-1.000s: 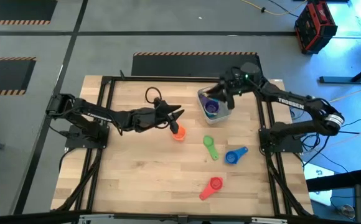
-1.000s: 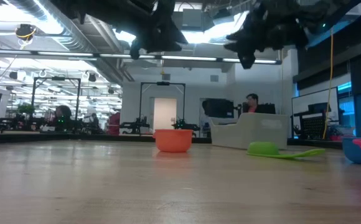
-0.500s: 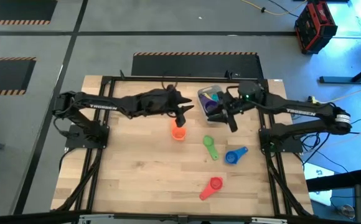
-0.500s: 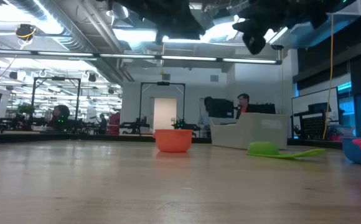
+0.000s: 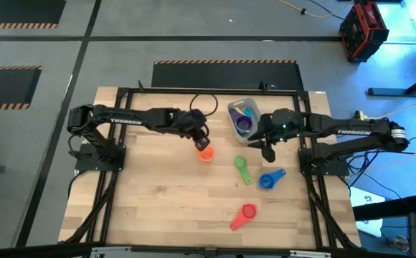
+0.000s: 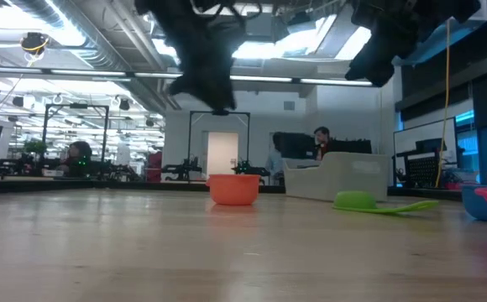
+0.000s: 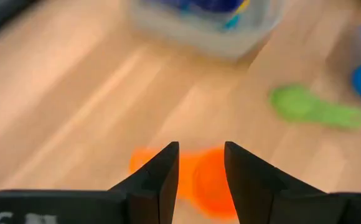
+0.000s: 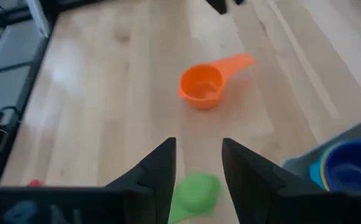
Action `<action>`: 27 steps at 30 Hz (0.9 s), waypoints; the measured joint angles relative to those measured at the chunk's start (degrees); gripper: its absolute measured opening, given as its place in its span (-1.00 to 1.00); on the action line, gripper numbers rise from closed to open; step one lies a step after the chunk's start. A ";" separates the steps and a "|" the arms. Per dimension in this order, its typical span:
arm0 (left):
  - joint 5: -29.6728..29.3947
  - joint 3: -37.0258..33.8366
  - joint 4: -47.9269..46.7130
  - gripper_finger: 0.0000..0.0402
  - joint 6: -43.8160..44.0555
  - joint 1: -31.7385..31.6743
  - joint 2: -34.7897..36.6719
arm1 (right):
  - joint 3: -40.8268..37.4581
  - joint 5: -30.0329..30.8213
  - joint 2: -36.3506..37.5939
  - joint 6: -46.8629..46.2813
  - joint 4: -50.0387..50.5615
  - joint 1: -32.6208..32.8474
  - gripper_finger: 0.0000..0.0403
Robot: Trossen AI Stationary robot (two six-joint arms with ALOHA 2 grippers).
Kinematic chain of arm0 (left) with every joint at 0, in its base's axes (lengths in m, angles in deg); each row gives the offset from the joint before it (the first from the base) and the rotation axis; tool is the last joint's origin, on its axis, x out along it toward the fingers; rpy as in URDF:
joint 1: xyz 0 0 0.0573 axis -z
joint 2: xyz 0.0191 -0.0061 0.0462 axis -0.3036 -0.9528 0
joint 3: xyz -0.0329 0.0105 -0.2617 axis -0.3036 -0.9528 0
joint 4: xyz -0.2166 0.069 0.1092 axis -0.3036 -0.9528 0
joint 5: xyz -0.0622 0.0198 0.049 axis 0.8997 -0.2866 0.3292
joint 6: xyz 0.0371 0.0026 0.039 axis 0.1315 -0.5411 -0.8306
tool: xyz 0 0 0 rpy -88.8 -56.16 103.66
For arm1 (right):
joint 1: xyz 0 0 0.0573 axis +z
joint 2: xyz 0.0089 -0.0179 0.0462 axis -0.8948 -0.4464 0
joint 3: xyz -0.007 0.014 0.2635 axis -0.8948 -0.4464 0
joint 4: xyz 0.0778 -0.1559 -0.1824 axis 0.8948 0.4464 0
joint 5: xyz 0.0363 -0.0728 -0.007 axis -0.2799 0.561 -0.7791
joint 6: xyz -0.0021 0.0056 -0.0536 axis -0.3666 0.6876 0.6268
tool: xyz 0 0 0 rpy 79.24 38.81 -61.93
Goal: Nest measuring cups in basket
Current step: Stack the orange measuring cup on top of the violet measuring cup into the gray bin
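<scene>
i count four cups out: orange cup (image 7: 199,180) under my left gripper's (image 7: 200,163) parted, empty jaws, green cup (image 8: 193,190) under the right gripper's (image 8: 198,163), likewise parted; blue cup (image 5: 268,179), red cup (image 5: 246,213) aside; maybe three in the one basket (image 5: 245,115).

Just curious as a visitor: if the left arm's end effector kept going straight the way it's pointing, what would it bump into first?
Probably the orange cup, seen between the left end effector's open fingers; depth is unclear.

The right gripper (image 8: 198,163) has its two dark fingers (image 8: 159,171) parted with a narrow gap and nothing between them. Just past the fingertips, in line with the gap, lies the green cup (image 8: 193,190) on the wooden table (image 8: 106,106). Farther ahead sits the orange cup (image 8: 202,85), mouth up. Off to one side, the basket (image 8: 305,163) edge shows a dark blue cup (image 8: 348,167) inside.
</scene>
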 joint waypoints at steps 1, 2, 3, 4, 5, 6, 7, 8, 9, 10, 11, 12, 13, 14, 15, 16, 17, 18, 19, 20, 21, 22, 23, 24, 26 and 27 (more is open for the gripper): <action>0.39 0.00 -2.13 -0.40 1.78 0.12 0.00 | 0.00 0.46 -0.13 0.68 -0.03 0.40 -0.33; 0.72 -0.18 -3.67 -0.40 3.37 0.32 0.00 | 0.00 0.60 -0.28 1.34 -0.14 0.67 -0.33; 0.73 -0.78 -4.45 -0.40 4.86 0.53 0.02 | 0.00 0.63 -0.45 2.29 -0.15 0.91 -0.33; 0.75 -1.49 -4.84 -0.40 6.30 0.76 -0.15 | 0.00 0.60 -0.61 2.66 -0.16 1.09 -0.33; 0.77 -2.15 -4.94 -0.40 7.77 1.05 -0.47 | 0.00 0.58 -0.71 2.90 -0.16 1.25 -0.33; 0.86 -2.76 -4.98 -0.40 9.33 1.29 -0.68 | -0.01 0.57 -0.83 3.12 -0.18 1.36 -0.33; 1.05 -3.16 -5.19 -0.40 10.97 1.50 -0.69 | 0.00 0.57 -0.86 3.75 -0.29 1.40 -0.33; 1.23 -3.48 -4.76 -0.40 12.47 1.73 -0.65 | 0.00 0.59 -0.88 4.15 -0.30 1.40 -0.33; 1.43 -3.67 -4.18 -0.40 13.93 1.98 -0.95 | 0.00 0.59 -0.88 4.43 -0.30 1.40 -0.33; 1.72 -3.87 -3.88 -0.40 15.33 2.17 -1.54 | -0.01 0.61 -0.88 4.73 -0.35 1.40 -0.33; 2.00 -4.26 -4.14 -0.40 16.54 2.34 -2.05 | 0.00 0.62 -0.88 5.28 -0.46 1.40 -0.33; 2.06 -4.53 -4.77 -0.40 17.55 2.55 -2.57 | 0.00 0.63 -0.88 5.63 -0.60 1.40 -0.33; 2.06 -4.52 -4.25 -0.40 17.99 2.73 -3.19 | 0.00 0.63 -0.88 5.98 -0.77 1.40 -0.33; 2.04 -4.39 -2.83 -0.40 18.57 2.99 -3.81 | 0.00 0.61 -0.91 6.46 -0.92 1.40 -0.33; 2.06 -4.35 -2.32 -0.40 19.14 3.11 -4.34 | 0.00 0.61 -0.91 7.01 -0.93 1.40 -0.33; 2.06 -4.35 -2.34 -0.40 19.28 3.25 -4.90 | 0.00 0.61 -0.99 7.23 -1.05 1.40 -0.33; 2.06 -4.35 -1.52 -0.40 19.32 3.42 -5.74 | -0.02 0.61 -1.07 7.23 -1.26 1.40 -0.33; 2.05 -4.35 -0.25 -0.40 19.36 3.62 -6.62 | -0.01 0.61 -1.10 7.23 -1.20 1.40 -0.33; 2.06 -4.36 0.26 -0.40 19.38 3.80 -7.35 | -0.02 0.61 -1.14 7.24 -1.28 1.40 -0.33; 2.05 -4.39 0.66 -0.40 19.41 3.91 -7.98 | -0.02 0.59 -1.25 7.28 -1.53 1.40 -0.33; 2.05 -4.38 1.76 -0.40 19.77 3.96 -8.75 | -0.02 0.61 -1.34 7.31 -1.45 1.40 -0.33; 2.07 -4.35 2.52 -0.40 20.47 3.97 -9.55 | -0.02 0.60 -1.41 7.32 -1.24 1.40 -0.33; 2.17 -4.36 2.16 -0.40 20.84 3.97 -10.27 | -0.02 0.59 -1.56 7.36 -1.38 1.40 -0.33; 2.15 -4.39 1.84 -0.40 21.21 3.95 -10.90 | -0.02 0.59 -1.67 7.37 -1.59 1.40 -0.33; 2.10 -4.39 1.69 -0.40 22.13 3.92 -11.88 | -0.02 0.59 -1.82 7.40 -1.31 1.40 -0.33; 2.07 -4.39 1.67 -0.40 22.23 3.93 -12.29 | -0.02 0.57 -2.00 7.42 -1.57 1.40 -0.33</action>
